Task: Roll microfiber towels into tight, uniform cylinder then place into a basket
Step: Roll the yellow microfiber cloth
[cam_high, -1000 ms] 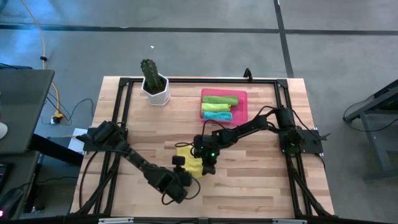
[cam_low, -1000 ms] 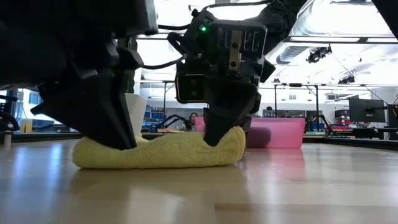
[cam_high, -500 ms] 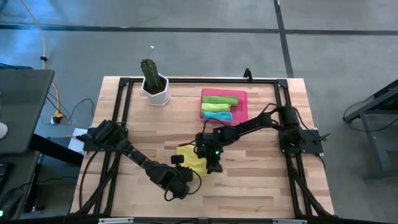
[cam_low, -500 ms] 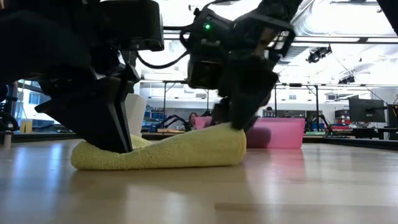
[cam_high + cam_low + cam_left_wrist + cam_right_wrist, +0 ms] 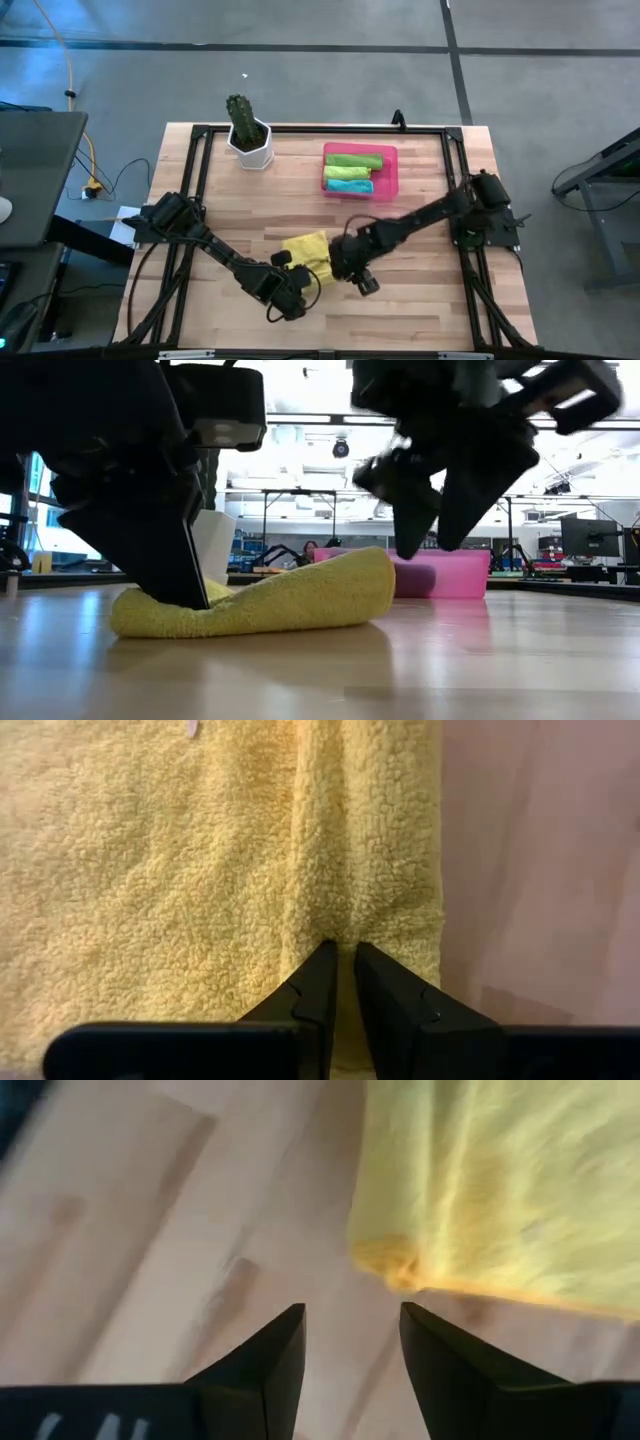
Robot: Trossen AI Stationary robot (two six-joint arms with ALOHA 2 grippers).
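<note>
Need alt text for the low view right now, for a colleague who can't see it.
A yellow towel lies partly rolled on the wooden table, its left end pinned under the left gripper. The right gripper hangs open above its right end, not touching; the pink basket sits behind.

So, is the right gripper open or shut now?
Open: the right gripper shows a clear gap between its fingers, off the yellow towel.

A robotics lab or workshop: the pale wooden-slat table (image 5: 400, 290) in a black metal frame stands on a grey concrete floor (image 5: 300, 70). At 9 o'clock a yellow cable (image 5: 68, 70) trails, and behind are exposed ceiling ducts (image 5: 300, 435) and dark monitors (image 5: 590, 538).
</note>
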